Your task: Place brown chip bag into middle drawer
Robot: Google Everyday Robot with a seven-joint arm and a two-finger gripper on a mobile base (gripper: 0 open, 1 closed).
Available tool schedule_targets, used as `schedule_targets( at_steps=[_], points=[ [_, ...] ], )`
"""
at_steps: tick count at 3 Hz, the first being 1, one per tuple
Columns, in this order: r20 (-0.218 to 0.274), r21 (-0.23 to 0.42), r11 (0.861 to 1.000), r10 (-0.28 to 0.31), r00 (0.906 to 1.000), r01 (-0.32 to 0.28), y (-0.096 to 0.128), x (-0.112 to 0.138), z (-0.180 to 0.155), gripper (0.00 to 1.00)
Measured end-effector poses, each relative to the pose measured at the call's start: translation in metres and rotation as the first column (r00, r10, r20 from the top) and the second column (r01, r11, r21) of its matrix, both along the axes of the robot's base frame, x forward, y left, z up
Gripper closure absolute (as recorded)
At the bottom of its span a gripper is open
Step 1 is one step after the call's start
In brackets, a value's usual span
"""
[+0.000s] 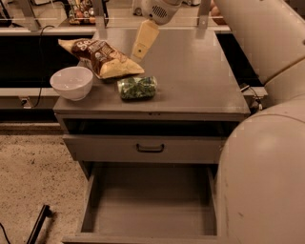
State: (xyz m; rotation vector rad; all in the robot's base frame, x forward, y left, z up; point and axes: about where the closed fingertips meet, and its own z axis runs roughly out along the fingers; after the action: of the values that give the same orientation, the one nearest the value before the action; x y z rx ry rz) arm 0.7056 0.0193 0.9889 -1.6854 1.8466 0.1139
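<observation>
Robot arm (264,162) reaching in from right
The gripper (139,49) hangs at top centre, tilted down-left under the white wrist (159,8); the arm fills the right edge.

Brown chip bag (102,58): crinkled glossy film. Bowl (71,82) left of the bag: smooth, glossy white. Middle drawer (150,202): matt grey floor. Gripper (139,50), smooth cream plastic, just right of the bag.
</observation>
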Motion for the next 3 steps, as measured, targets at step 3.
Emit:
schedule_targets(
  at_steps=[3],
  points=[
    [0.107,0.099,0.995,0.019,0.9941,-0.029,0.033,0.027,-0.002,0.00]
  ],
)
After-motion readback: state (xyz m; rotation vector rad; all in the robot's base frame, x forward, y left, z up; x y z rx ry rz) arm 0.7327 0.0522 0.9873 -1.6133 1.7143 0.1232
